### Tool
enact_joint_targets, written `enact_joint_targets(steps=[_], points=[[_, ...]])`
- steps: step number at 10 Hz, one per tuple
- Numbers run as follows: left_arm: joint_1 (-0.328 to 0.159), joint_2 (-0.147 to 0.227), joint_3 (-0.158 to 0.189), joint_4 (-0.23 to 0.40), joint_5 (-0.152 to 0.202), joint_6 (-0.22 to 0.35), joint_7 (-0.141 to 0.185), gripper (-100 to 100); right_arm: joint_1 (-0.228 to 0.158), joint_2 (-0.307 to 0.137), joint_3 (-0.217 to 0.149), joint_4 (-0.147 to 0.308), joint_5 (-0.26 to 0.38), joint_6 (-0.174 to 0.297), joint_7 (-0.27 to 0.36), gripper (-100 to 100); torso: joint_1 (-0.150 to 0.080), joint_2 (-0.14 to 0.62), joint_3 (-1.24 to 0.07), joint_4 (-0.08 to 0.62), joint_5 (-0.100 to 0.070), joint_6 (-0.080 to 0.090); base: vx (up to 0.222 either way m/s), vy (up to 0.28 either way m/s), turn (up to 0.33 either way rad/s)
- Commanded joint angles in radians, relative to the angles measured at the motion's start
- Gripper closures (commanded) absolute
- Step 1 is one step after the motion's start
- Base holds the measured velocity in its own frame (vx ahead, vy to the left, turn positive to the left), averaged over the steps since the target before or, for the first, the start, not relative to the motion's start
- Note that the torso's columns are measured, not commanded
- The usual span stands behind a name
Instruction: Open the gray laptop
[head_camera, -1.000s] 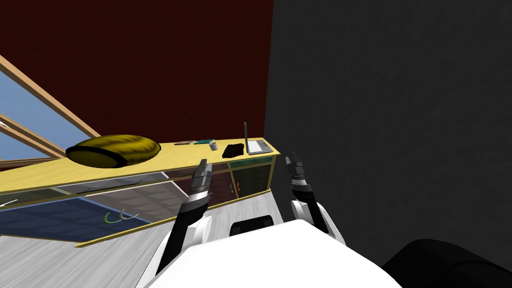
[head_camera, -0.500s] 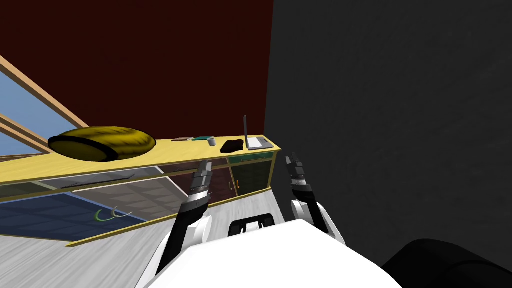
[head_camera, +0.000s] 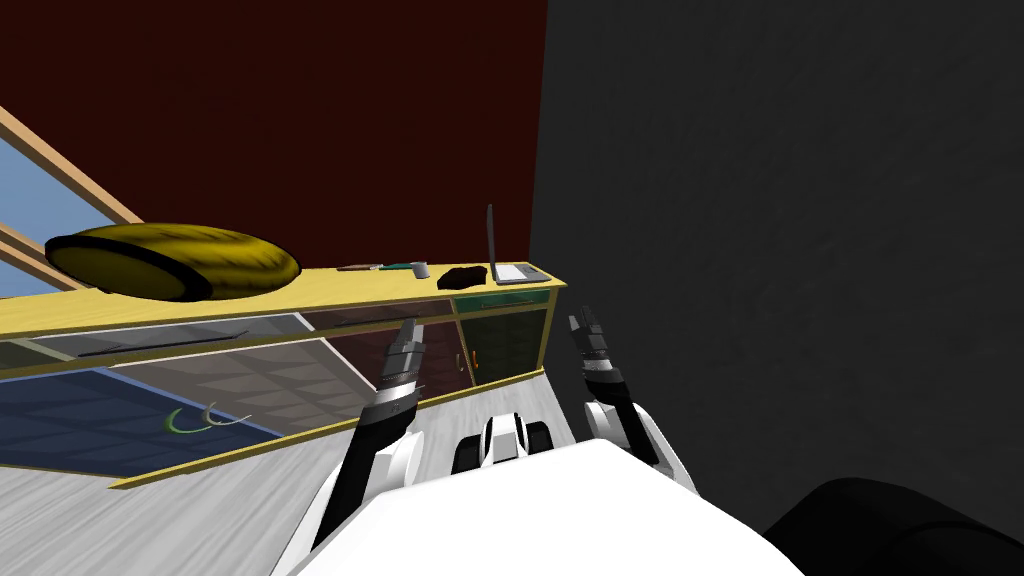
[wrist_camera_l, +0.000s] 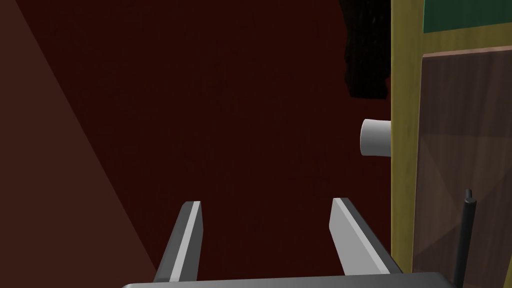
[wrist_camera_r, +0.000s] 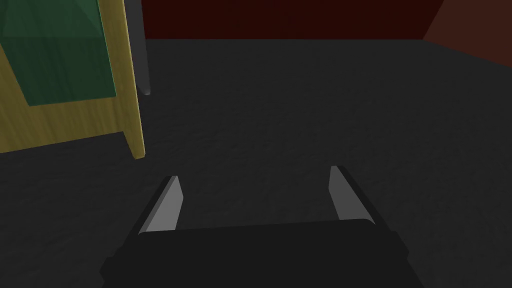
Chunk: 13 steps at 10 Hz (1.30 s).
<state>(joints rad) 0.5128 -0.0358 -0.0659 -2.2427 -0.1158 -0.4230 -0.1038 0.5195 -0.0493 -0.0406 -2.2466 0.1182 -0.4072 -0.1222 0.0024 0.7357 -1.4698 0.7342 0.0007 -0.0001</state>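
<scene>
Gray laptop (head_camera: 517, 272), lid standing, on yellow cabinet (head_camera: 330, 288) well beyond left gripper (head_camera: 407, 330) and right gripper (head_camera: 583, 322), both spread, empty; advisable: drive closer before reaching.

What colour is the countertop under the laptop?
Yellow countertop; the laptop is grey. Head view shows it best.

Head camera looks slightly down on the yellow cabinet (head_camera: 330, 287) — both wrist cameras, nearer, share its end.

Facing a dark red wall (head_camera: 300, 100) meeting a dark grey wall (head_camera: 780, 200); looking down on a long yellow cabinet (head_camera: 330, 290) with solid coloured fronts, a wood-framed window (head_camera: 40, 195), and pale grey floor (head_camera: 150, 520).
</scene>
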Motion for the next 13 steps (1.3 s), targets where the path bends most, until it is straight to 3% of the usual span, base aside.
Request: enact_joint_targets(steps=[1,2,3,7,8,9,10,11,12,13], points=[[0.000,0.000,0.000,0.000,0.000,0.000,0.000,0,-0.004,-0.083,0.009,0.058,0.000,0.008,0.019,-100,0.000,0.002,-0.004,0.003,0.000,0.000,-0.043,0.091,0.010],[0.000,0.000,0.000,0.000,0.000,0.000,0.000,0,-0.006,-0.116,0.011,0.089,-0.001,0.012,0.028,-100,0.000,0.003,-0.005,0.004,0.000,0.000,-0.048,0.098,0.004],[0.000,0.000,0.000,0.000,0.000,0.000,0.000,0,-0.006,-0.126,0.011,0.089,-0.001,0.012,0.028,-100,-0.001,0.003,-0.006,0.004,0.000,0.000,-0.046,0.074,0.000],[0.000,0.000,0.000,0.000,0.000,0.000,0.000,0,-0.011,-0.245,0.019,0.193,-0.006,0.028,0.058,-100,-0.003,0.003,-0.006,0.004,-0.001,0.000,-0.052,0.086,0.006],[0.000,0.000,0.000,0.000,0.000,0.000,0.000,0,-0.011,-0.256,0.019,0.203,-0.006,0.028,0.058,-100,-0.003,0.002,-0.006,0.004,-0.001,0.000,-0.042,0.074,0.003],[0.000,0.000,0.000,0.000,0.000,0.000,0.000,0,-0.013,-0.292,0.023,0.246,-0.008,0.033,0.069,-100,-0.003,0.002,-0.007,0.004,-0.001,0.000,-0.049,0.088,0.007],[0.000,0.000,0.000,0.000,0.000,0.000,0.000,0,-0.013,-0.303,0.023,0.246,-0.008,0.033,0.069,-100,-0.002,0.002,-0.006,0.004,-0.001,0.000,-0.043,0.076,0.000],[0.000,0.000,0.000,0.000,0.000,0.000,0.000,0,-0.014,-0.340,0.026,0.291,-0.010,0.039,0.082,-100,-0.003,0.002,-0.006,0.004,-0.001,0.000,-0.054,0.087,0.010],[0.000,0.000,0.000,0.000,0.000,0.000,0.000,0,-0.014,-0.351,0.026,0.291,-0.010,0.039,0.082,-100,-0.002,0.003,-0.006,0.004,-0.001,0.000,-0.047,0.075,0.000],[0.000,0.000,0.000,0.000,0.000,0.000,0.000,0,-0.015,-0.392,0.030,0.336,-0.011,0.044,0.094,-100,-0.003,0.002,-0.006,0.004,-0.001,0.000,-0.065,0.101,0.009]])
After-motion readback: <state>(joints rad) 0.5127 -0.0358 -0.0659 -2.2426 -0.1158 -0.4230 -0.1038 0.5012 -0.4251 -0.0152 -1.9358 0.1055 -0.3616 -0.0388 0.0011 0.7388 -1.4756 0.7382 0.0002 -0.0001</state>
